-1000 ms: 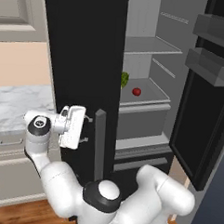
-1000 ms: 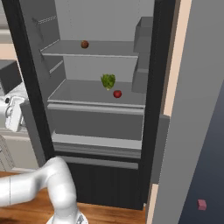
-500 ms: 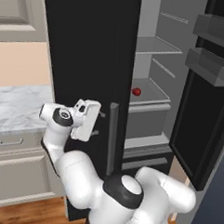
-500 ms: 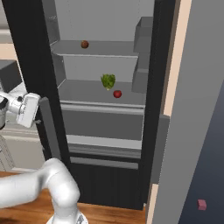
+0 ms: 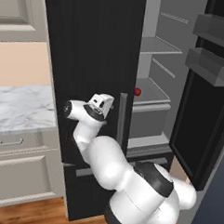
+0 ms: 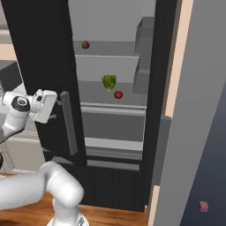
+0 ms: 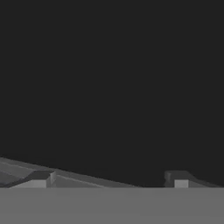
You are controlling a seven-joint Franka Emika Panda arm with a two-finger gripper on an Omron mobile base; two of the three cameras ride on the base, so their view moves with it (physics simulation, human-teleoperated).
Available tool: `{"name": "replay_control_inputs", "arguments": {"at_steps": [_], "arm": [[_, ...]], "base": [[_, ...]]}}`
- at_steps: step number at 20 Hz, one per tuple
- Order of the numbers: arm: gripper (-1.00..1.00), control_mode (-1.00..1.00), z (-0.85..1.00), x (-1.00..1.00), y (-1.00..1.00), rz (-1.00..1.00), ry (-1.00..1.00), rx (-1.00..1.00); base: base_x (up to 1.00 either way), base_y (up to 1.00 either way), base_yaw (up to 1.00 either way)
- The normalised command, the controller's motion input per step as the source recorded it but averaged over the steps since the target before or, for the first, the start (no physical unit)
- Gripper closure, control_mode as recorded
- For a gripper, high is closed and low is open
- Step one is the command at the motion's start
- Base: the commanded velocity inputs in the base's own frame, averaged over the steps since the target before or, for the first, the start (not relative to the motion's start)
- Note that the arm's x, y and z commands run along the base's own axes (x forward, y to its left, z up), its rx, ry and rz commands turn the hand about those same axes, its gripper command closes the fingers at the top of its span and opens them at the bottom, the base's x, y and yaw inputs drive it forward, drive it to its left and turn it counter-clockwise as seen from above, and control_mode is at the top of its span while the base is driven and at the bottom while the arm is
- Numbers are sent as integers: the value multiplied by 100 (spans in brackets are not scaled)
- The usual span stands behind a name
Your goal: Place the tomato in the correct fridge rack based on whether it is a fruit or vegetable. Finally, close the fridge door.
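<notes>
Left base view: you look from behind the arm on its left, forward and down, at the black fridge door (image 5: 93, 61), with the marble counter (image 5: 21, 107) to the left and the open fridge interior to the right.

Right base view: you look from behind on the right, straight into the interior past the same door (image 6: 42, 57).

Shared ground: both views take in the door, the fridge rack (image 5: 154, 93) (image 6: 110, 99) and the tomato (image 5: 137, 92) (image 6: 118, 94).

Hand view: you look along the hand (image 7: 109, 181), pressed very near the dark door face (image 7: 109, 78).
</notes>
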Motion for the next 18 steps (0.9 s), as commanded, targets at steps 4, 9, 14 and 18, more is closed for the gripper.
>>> {"name": "replay_control_inputs", "arguments": {"at_steps": [4,9,14,18], "arm": [[-100,-100,0,83,-46,40,-6,12],[-100,-100,0,79,-31,39,-1,5],[-100,-100,0,76,-14,38,0,0],[-100,-100,0,48,0,31,0,0]], "base": [[0,0,0],[0,0,0],[0,0,0],[0,0,0]]}}
